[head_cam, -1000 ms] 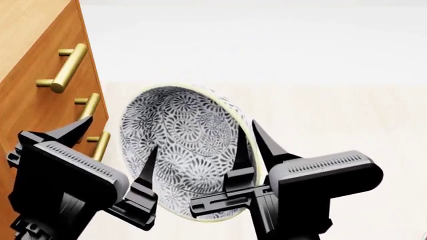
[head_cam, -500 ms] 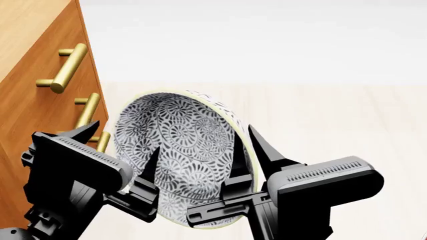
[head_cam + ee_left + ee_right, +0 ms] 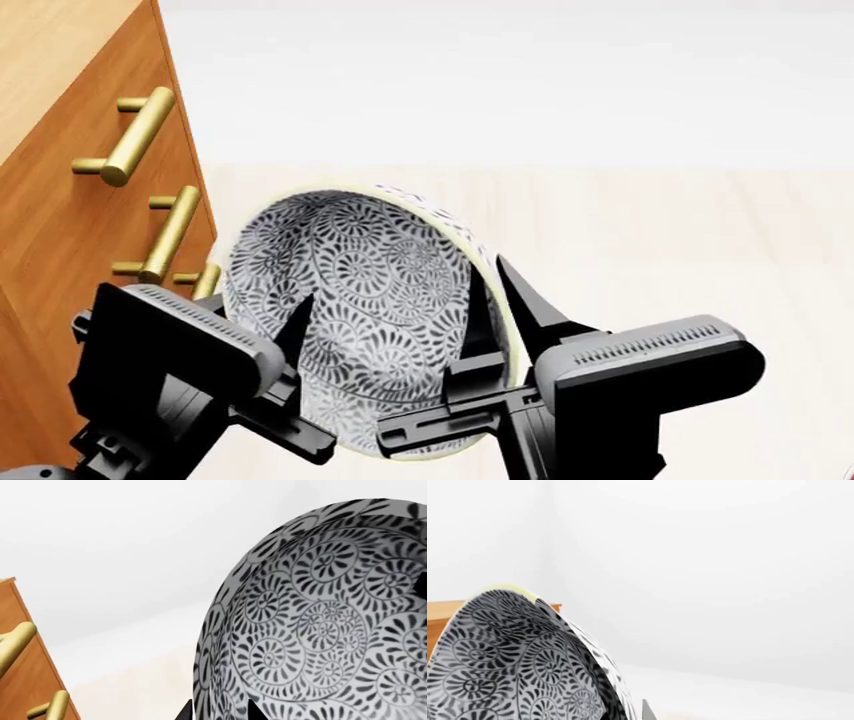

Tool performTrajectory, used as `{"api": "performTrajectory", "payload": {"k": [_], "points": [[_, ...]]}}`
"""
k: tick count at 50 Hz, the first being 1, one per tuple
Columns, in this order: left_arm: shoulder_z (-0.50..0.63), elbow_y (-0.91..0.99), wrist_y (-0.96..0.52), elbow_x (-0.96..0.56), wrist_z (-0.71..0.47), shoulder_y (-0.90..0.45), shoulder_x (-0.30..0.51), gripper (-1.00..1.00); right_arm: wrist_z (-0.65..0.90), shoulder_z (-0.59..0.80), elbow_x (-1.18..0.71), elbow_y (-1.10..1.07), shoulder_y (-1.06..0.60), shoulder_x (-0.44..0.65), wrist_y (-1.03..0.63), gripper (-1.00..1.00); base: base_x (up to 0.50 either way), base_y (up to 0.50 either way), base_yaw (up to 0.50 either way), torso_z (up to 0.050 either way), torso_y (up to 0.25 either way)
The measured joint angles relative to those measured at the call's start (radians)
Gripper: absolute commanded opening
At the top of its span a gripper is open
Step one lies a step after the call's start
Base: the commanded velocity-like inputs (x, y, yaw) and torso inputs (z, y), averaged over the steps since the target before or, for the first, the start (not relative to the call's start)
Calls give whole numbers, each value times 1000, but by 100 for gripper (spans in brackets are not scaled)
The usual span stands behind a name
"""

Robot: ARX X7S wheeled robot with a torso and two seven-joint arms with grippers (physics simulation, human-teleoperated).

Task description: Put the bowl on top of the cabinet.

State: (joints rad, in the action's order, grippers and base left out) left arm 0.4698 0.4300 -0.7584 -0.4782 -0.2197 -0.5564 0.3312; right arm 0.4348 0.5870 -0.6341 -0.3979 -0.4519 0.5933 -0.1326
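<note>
Though it hangs in mid-air with nothing beneath it, the bowl [image 3: 354,315] looks firmly pinned from two sides, and that is the right way to carry a thing of this kind. It sits at the lower centre of the head view, tipped up on edge so its patterned inside faces the camera and its pale rim runs along the top and right. The right hand [image 3: 494,300] is clamped over the rim at the bowl's right side, one finger inside the wall and one outside. The left hand [image 3: 287,350] grips the lower left rim; its wrist view shows two dark fingertips straddling the wall, so I judge it closed on the bowl too.

The cabinet [image 3: 67,200] fills the left edge of the head view, its brass handles [image 3: 134,135] just left of the bowl and its lighter top only showing at the upper left corner.

As for handling, I would judge the bowl stiff, glazed and breakable, probably with some weight. A smooth rim pinched by narrow fingers can slip or pivot, especially while tilted. The two opposed rim holds are sensible; levelling it before setting it down seems wise.
</note>
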Motion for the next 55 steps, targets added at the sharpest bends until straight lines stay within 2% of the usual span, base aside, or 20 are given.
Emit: {"api": "performTrajectory", "payload": {"k": [11, 12, 27, 41, 55], "points": [[14, 2, -19, 9, -10, -17, -2, -100, -1, -9, -1, 10, -2, -2, -8, -100, 0, 0, 0, 0, 1], [15, 2, -21, 9, -12, -19, -2, -100, -1, -9, -4, 10, -3, -2, -10, 100, 0, 0, 0, 0, 0], [23, -35, -77, 65, -33, -81, -25, -100, 32, -12, -25, 1, -18, 17, -48, 100, 0, 0, 0, 0, 0], [29, -127, -68, 76, -19, -130, -47, -100, 27, -5, -26, 8, -21, 32, -67, 100, 0, 0, 0, 1, 1], [47, -228, -55, 97, -4, -195, -67, -100, 1, -36, -50, 41, 21, 43, -4, 100, 0, 0, 0, 0, 0]]}}
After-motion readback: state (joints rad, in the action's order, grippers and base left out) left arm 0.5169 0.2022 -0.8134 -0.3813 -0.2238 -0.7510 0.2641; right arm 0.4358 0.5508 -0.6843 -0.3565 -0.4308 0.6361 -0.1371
